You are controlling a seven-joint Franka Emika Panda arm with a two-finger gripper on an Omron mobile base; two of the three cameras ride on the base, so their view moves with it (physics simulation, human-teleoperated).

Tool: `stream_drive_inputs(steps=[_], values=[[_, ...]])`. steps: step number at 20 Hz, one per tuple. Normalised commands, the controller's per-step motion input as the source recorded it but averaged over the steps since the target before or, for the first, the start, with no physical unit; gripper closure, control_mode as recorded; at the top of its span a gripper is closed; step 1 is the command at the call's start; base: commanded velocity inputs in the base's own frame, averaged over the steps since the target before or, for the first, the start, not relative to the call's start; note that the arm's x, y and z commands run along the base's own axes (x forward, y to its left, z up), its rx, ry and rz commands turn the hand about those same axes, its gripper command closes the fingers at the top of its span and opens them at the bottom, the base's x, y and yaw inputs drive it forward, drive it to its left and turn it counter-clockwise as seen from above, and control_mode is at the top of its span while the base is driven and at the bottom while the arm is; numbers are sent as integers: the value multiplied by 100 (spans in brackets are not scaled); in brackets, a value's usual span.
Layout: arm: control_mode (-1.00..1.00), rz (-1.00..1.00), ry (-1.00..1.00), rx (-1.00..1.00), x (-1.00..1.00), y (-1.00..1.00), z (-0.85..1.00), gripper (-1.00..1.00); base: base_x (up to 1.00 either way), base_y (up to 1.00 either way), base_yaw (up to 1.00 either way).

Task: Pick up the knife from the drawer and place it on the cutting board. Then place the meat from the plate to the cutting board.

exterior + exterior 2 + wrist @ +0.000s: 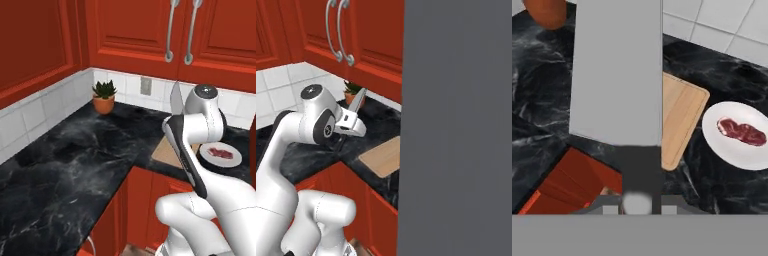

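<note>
My gripper (352, 118) is shut on the knife (617, 70), raised above the black counter. In the hand view its broad grey blade runs up the middle from the dark handle between my fingertips. From the left base view the blade (176, 97) points upward behind my arm. The tan cutting board (681, 112) lies on the counter just right of the blade, also in the base views (166, 153) (383, 156). The meat (742, 131) (220, 152) rests on the white plate (732, 152) (236, 161), right of the board. Red drawer wood (577, 180) shows below the counter edge.
A potted plant (104, 96) (351, 90) stands in the counter's back corner by the tiled wall. Red wall cabinets with long silver handles (170, 30) hang above. A tall grey panel (456, 125) closes off the right side.
</note>
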Motion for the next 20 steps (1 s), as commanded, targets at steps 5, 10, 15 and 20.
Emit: stream_drive_inputs(steps=[5, 10, 15, 20], values=[[100, 0, 0, 0, 0, 0, 0, 100, -40, 88, -23], [100, 0, 0, 0, 0, 0, 0, 100, 15, -14, -5], [100, 0, 0, 0, 0, 0, 0, 100, -22, -37, -5], [100, 0, 0, 0, 0, 0, 0, 100, -4, 0, -37]])
